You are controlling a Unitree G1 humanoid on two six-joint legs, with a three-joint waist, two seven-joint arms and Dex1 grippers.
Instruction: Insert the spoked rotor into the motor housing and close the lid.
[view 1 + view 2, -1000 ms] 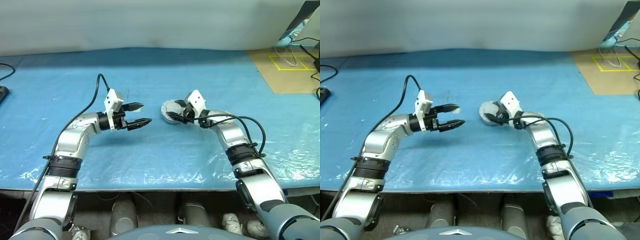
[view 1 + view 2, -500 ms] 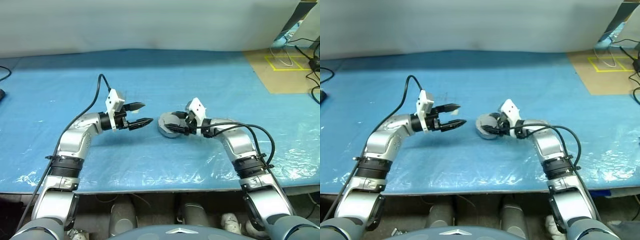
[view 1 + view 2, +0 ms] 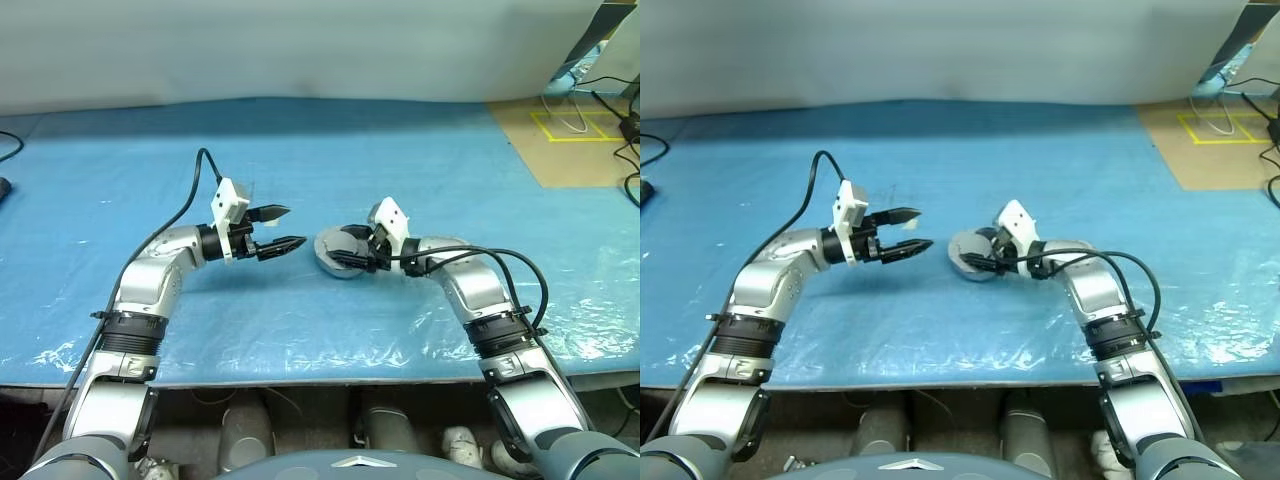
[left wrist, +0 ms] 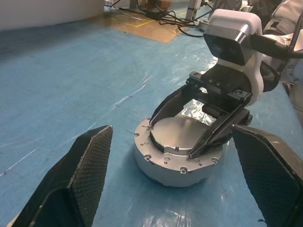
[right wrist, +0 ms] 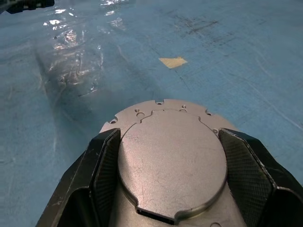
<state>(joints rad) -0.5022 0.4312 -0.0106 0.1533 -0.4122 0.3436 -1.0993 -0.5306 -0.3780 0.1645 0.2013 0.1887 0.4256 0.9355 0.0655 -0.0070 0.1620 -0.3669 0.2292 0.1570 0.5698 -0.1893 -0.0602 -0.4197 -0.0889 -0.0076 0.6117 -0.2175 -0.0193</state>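
Observation:
The motor housing [image 4: 175, 172], a squat round silver body, is held a little above the blue sheet mid-table. The lid [image 5: 173, 156] lies flat on top of it. My right gripper [image 3: 343, 253] reaches in from the right, angled slightly downward. Its two black fingers [image 4: 215, 135] press against opposite sides of the lid's raised disc, so it is shut on the lid. My left gripper [image 3: 295, 226] hovers a short way left of the housing. It points level at the housing and is open, with nothing between its fingers [image 4: 90, 161]. The spoked rotor is hidden.
A blue plastic sheet [image 3: 300, 150] covers the table. A cardboard patch with yellow tape [image 3: 570, 140] and cables [image 3: 605, 95] lie at the back right. A small scrap of tape [image 5: 173, 62] is stuck to the sheet beyond the housing.
My right gripper drew back toward the table's front edge and tipped downward, bringing the housing and lid with it. It is still moving slowly. The left gripper stayed put.

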